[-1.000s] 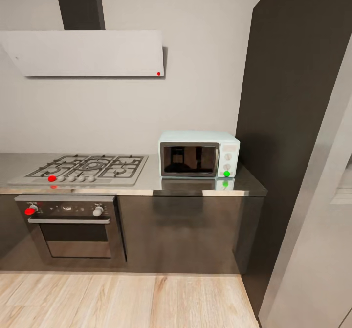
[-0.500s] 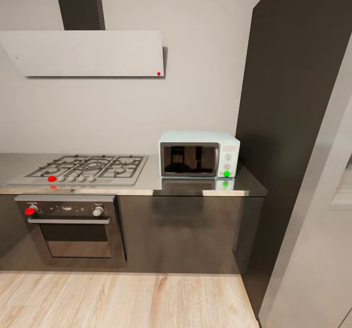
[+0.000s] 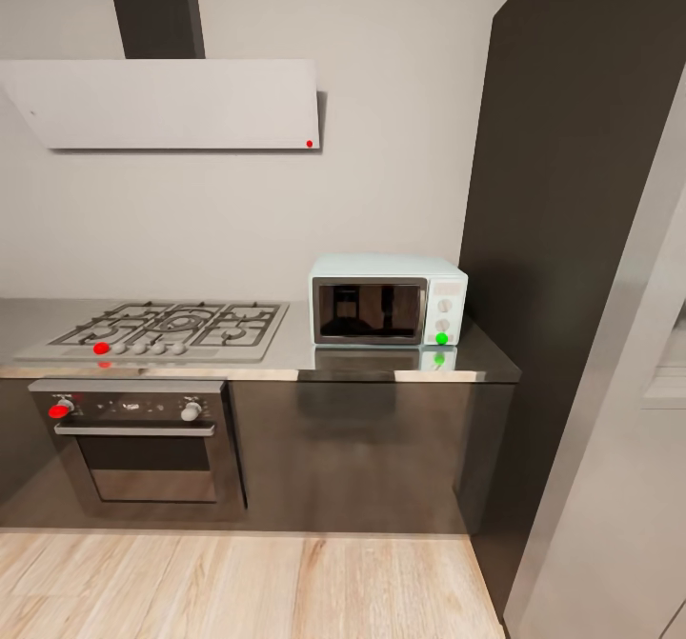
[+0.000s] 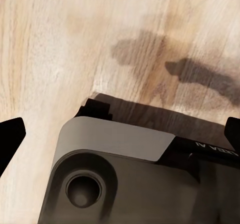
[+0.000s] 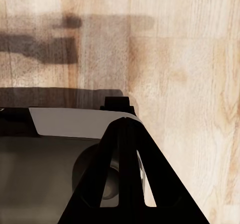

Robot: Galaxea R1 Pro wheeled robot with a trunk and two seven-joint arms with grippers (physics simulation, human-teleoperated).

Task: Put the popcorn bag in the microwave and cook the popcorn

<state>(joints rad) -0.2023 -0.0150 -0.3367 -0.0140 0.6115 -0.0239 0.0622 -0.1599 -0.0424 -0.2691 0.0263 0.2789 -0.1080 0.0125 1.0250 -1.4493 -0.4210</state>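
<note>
Ahead, boxy mint microwave [image 3: 388, 301] on glossy grey countertop [image 3: 381, 361]; left tool [image 4: 120, 134] wide, right tool [image 5: 125, 154] seemingly closed.

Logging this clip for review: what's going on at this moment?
Nothing is being handled. The robot faces the countertop, where the microwave sits shut with a green light, beside the gas hob. The left gripper is open and the right gripper shut, both over the wooden floor.

Left gripper [image 4: 120, 134] points down, fingers [image 4: 10, 136] spread wide apart, nothing between them. Right gripper [image 5: 127, 176] also points down, fingers [image 5: 125, 184] pressed together into one dark wedge, holding nothing.
</note>
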